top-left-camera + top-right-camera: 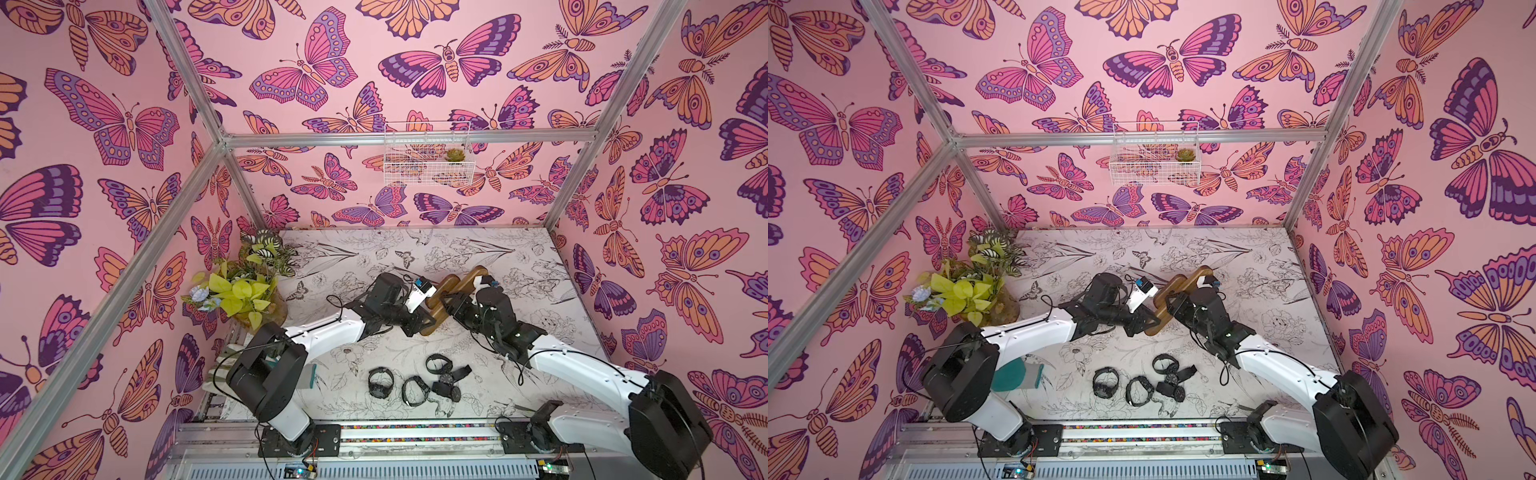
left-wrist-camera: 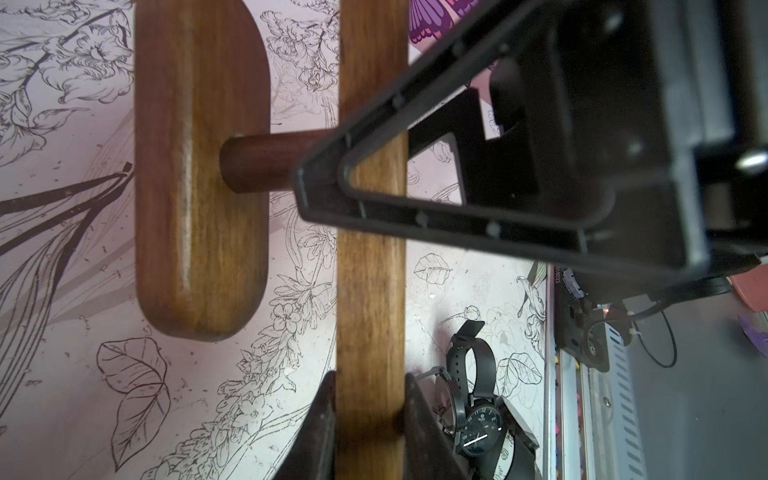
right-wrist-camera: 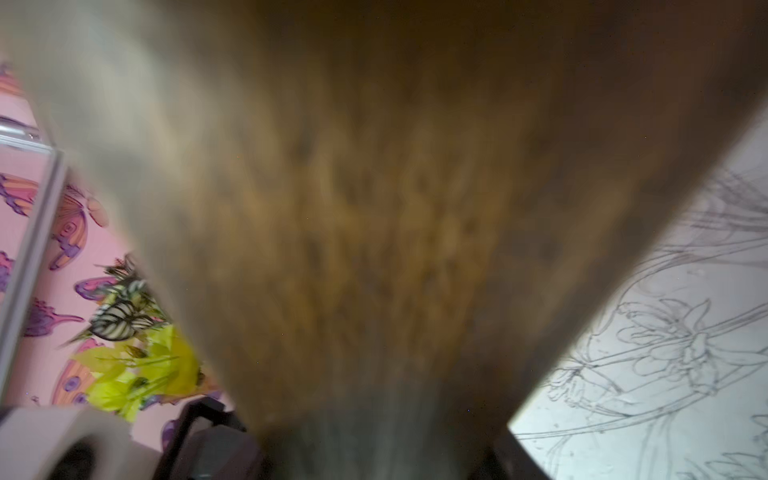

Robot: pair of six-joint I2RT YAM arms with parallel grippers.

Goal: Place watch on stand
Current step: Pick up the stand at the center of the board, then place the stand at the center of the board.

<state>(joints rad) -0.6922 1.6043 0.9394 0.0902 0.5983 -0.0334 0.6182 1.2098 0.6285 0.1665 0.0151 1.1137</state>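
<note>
- The watches [image 1: 445,390] lie in a loose group on the counter [image 1: 519,257], on the near side of the stand [image 1: 467,282] and well apart from it. None hangs on it.
- The left claw [image 2: 369,415] is clamped tight on the stand's flat board [image 2: 370,311], at its near end.
- The right claw [image 1: 449,302] sits at the stand's other side with wood between its jaws. I cannot tell whether they press on it, since that wrist view is blurred.
- The stand looks tipped on its side, with its bar [image 2: 199,187] and board side by side from above.
- Judged step: righting the stand. The next move calls for seating it flat, letting go, then reaching nearward for one watch.
</note>
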